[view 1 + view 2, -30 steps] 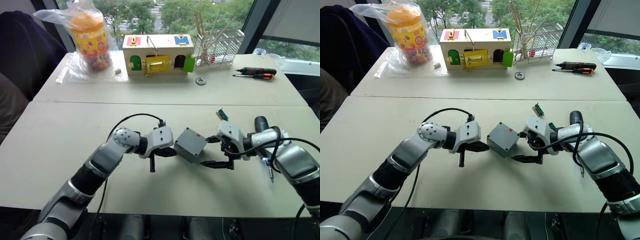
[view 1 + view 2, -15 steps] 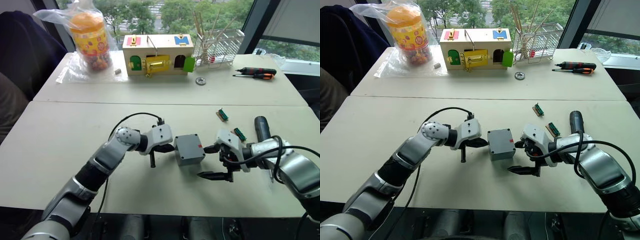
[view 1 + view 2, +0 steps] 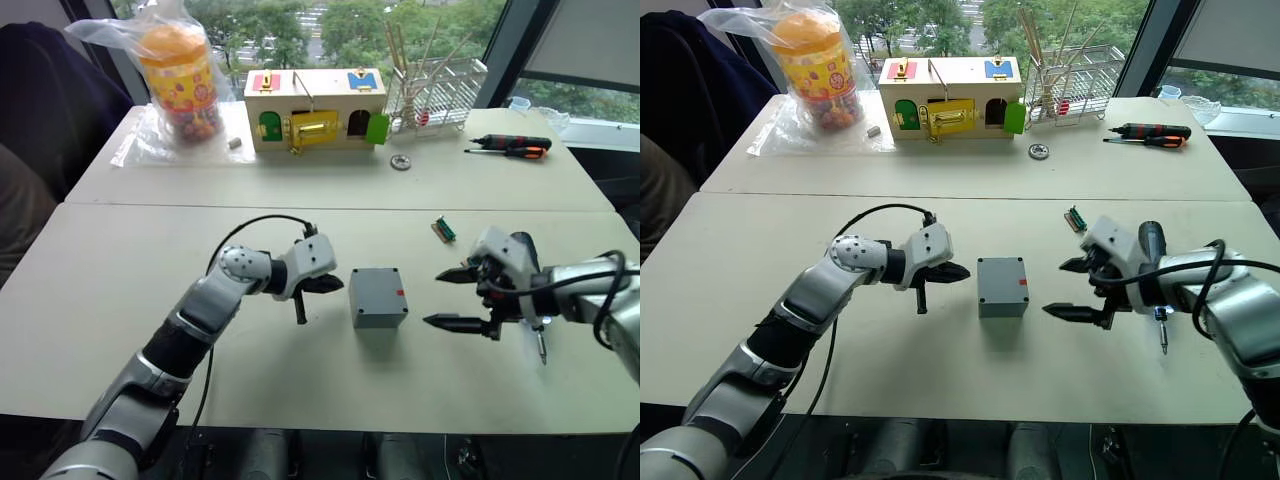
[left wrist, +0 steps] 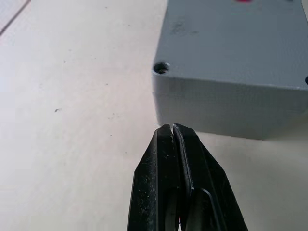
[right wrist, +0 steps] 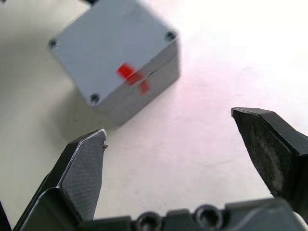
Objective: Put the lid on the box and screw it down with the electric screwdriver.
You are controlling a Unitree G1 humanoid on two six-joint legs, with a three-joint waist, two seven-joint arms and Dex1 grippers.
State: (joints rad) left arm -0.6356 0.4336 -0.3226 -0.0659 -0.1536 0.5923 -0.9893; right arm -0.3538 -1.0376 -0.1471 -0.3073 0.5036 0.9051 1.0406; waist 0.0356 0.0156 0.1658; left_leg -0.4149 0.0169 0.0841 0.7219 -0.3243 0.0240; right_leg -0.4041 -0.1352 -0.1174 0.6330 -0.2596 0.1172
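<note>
The grey box (image 3: 378,297) stands flat on the table between my two grippers, a small red mark on its right edge. The lid (image 5: 113,53) sits on top of it, screw holes at its corners and a seam below. My left gripper (image 4: 172,127) is shut and empty, its tip just short of the box's left side. My right gripper (image 3: 455,298) is open and empty, a short way right of the box. The electric screwdriver (image 3: 1151,240) lies on the table behind my right gripper, its thin bit (image 3: 1161,335) pointing towards me.
At the back stand a wooden box with coloured doors (image 3: 315,108), a jar in a plastic bag (image 3: 180,80) and a wire rack (image 3: 440,90). Hand screwdrivers (image 3: 512,146) lie back right. A small green part (image 3: 443,229) lies near the right gripper.
The box, tilted between both grippers a second ago, now rests flat and square. My right gripper has pulled back to the right, and the left has drawn slightly away.
</note>
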